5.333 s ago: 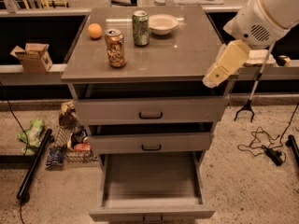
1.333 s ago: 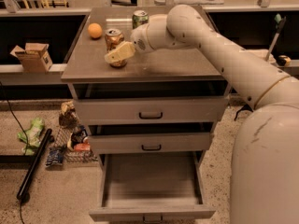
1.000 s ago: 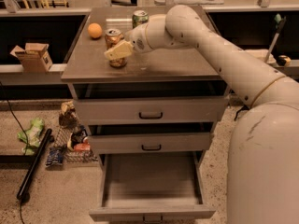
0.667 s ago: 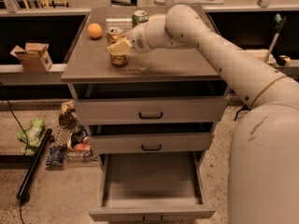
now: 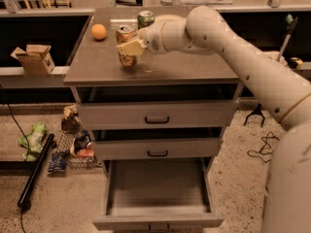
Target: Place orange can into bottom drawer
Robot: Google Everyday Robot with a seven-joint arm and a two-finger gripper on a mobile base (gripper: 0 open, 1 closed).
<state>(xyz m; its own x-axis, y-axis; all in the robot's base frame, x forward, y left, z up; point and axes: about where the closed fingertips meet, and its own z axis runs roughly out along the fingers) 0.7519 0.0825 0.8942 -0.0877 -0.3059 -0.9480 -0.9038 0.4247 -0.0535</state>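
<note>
Our gripper (image 5: 128, 47) sits at the orange can (image 5: 126, 33), level with its middle, over the near left part of the counter (image 5: 194, 64). It is already clamped on the can. The can hangs upright with its base just off the counter, so we judge that the grasp is made and the lift has begun. Coming in from the side at mid-height makes sense to us, since it keeps the can upright for the carry down. A green can (image 5: 145, 18) stands just behind, close by the arm, and a round orange fruit (image 5: 98, 31) lies further left, apart from both (neither is ours to move, though the green one looks near enough to knock). Below, the bottom drawer (image 5: 158, 221) is pulled well out, its box open upward to receive the can, while the two drawers above are pushed in. Around the cabinet we see a speckled floor, a cardboard box (image 5: 35, 58) on a low ledge, some packets (image 5: 73, 140), and a black pole (image 5: 35, 171) lying on the floor.
</note>
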